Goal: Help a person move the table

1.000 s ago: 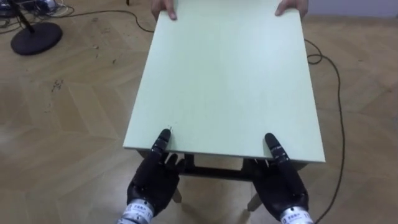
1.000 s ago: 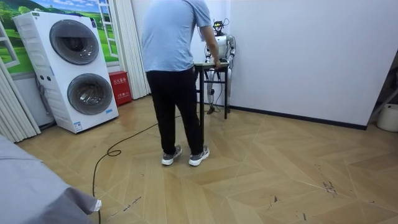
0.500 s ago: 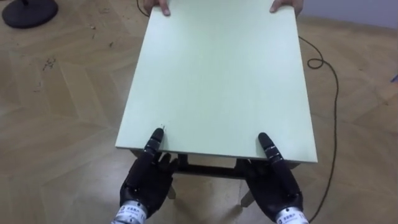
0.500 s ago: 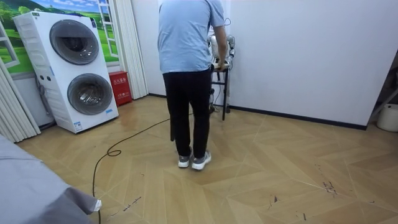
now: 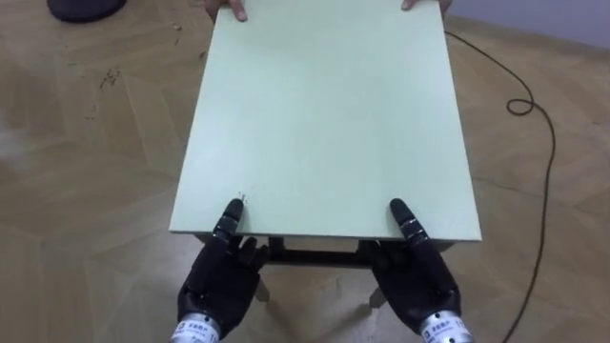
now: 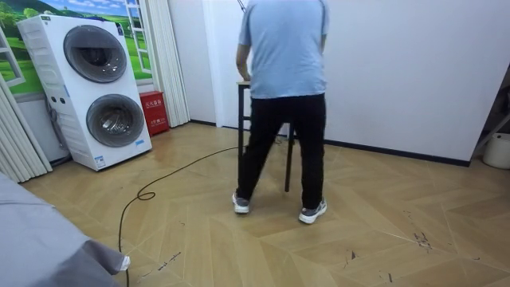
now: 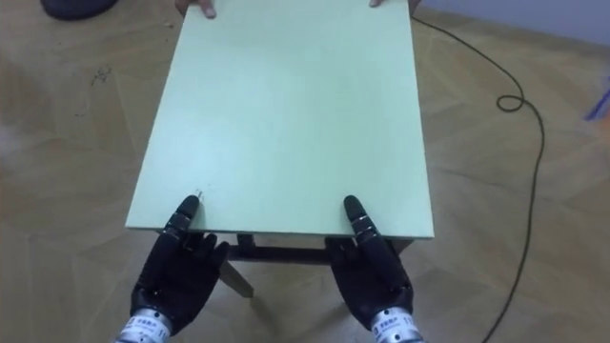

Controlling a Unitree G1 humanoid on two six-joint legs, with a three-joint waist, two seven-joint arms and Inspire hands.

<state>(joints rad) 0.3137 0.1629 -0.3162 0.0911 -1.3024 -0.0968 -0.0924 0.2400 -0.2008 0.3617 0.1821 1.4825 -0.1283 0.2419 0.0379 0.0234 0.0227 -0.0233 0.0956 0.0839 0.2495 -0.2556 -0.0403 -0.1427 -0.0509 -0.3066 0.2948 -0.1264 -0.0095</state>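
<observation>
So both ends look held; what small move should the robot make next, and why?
Probably a small step following the person, with the table level: the left robot hand and right robot hand pinch its near edge, and the person's hands hold the far edge.

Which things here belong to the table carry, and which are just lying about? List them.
Job: table; left hand and right hand, thumbs over its near edge; person's hands on the far edge.
Lying about: floor cable; dark round base; stacked washing machines.
</observation>
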